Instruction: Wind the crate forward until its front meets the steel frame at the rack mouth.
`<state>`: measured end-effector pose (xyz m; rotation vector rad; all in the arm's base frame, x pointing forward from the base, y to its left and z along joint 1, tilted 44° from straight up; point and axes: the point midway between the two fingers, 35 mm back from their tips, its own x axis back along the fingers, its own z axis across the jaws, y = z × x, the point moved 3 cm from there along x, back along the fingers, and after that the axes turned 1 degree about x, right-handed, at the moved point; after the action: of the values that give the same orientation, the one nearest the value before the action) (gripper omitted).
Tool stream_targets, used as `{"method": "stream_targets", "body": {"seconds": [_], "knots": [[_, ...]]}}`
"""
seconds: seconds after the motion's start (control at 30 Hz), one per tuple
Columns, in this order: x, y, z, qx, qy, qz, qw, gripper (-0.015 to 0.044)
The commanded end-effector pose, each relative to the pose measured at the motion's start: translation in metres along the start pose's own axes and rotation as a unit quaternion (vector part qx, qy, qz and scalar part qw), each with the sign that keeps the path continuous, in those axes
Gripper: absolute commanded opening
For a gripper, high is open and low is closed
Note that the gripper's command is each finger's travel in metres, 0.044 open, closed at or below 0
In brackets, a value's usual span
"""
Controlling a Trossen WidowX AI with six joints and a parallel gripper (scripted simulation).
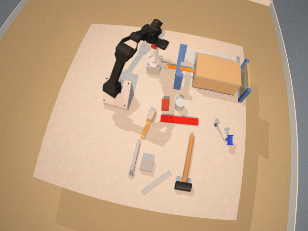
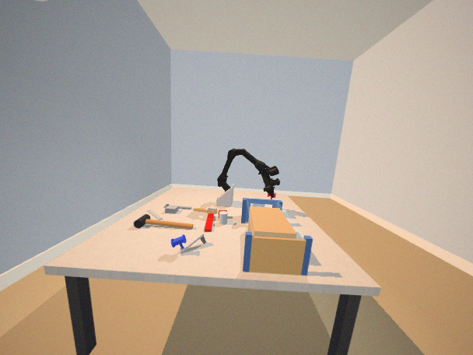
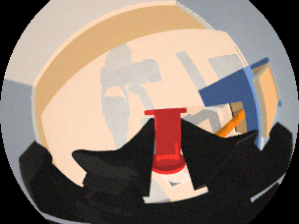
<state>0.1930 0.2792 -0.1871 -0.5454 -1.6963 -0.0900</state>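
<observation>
Your pincer (image 1: pixel 155 46) (image 2: pixel 271 195) (image 3: pixel 163 120) grips the red knob (image 1: pixel 153 46) (image 2: pixel 271 195) (image 3: pixel 167 135); you're winding, so circle onward, keeping the crate (image 1: pixel 218 68) (image 2: pixel 272 222) flat.

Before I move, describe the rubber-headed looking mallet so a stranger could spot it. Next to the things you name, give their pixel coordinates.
On the pale bench (image 1: pixel 83 152) (image 2: pixel 128 253), look to the side away from the crate (image 1: pixel 218 68) (image 2: pixel 272 222). The mallet (image 1: pixel 188 159) (image 2: pixel 169 223) lies there, beyond the red bar (image 1: pixel 179 119) (image 2: pixel 209 223). Only it pairs a long orange-brown handle with a black cylindrical head.
</observation>
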Motion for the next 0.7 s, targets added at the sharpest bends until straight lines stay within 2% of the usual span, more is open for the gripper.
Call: {"method": "stream_targets", "body": {"seconds": [0.0,0.67], "knots": [[0.002,-0.011,0.017,0.007,0.017,0.01,1.0,0.0],[0.012,-0.031,0.039,0.008,0.018,0.011,1.0,0.0]]}}
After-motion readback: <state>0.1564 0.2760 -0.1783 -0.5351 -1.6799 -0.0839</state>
